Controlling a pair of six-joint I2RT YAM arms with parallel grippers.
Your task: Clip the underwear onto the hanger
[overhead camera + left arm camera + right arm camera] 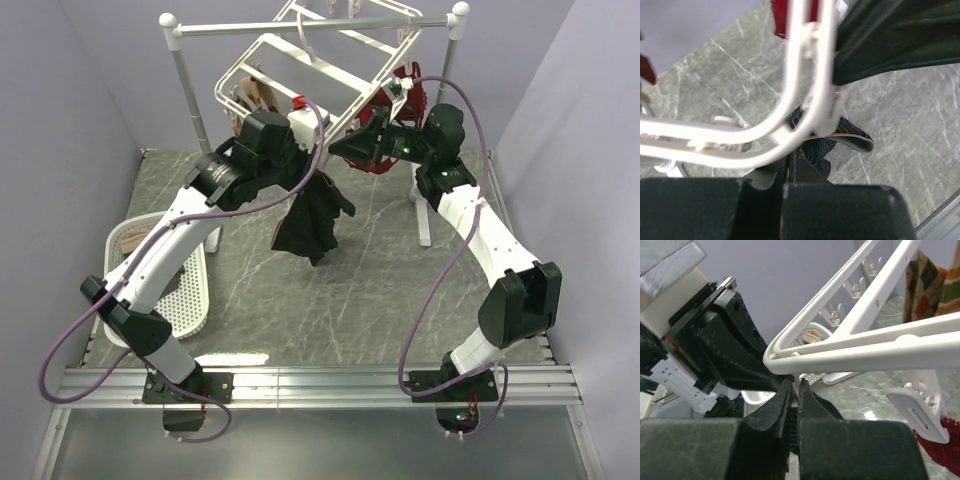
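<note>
At the near left of the grey marbled bench lies a white perforated plastic basket, well apart from the work. Further in, the black soft fabric underwear hangs limp in the air above the bench. Its top is gathered right under the near corner of the white plastic bar-frame hanger, where both arms meet.

The left fingers are drawn together to a thin slit just below that corner. The right fingers are likewise almost closed, their ridged faces close under the frame. Whether cloth, a clip or nothing sits between either pair cannot be made out.

The garment looks light and floppy. It will likely sag and fold, so a hold on the thicker waistband edge, bunched a little, should give a clip more to bite. The frame hangs tilted and would probably swing if pushed.

Beyond the corner hang a dark red lace bra and a tan-and-red argyle garment. Farthest back stands the white two-post rail stand that carries the hanger.
</note>
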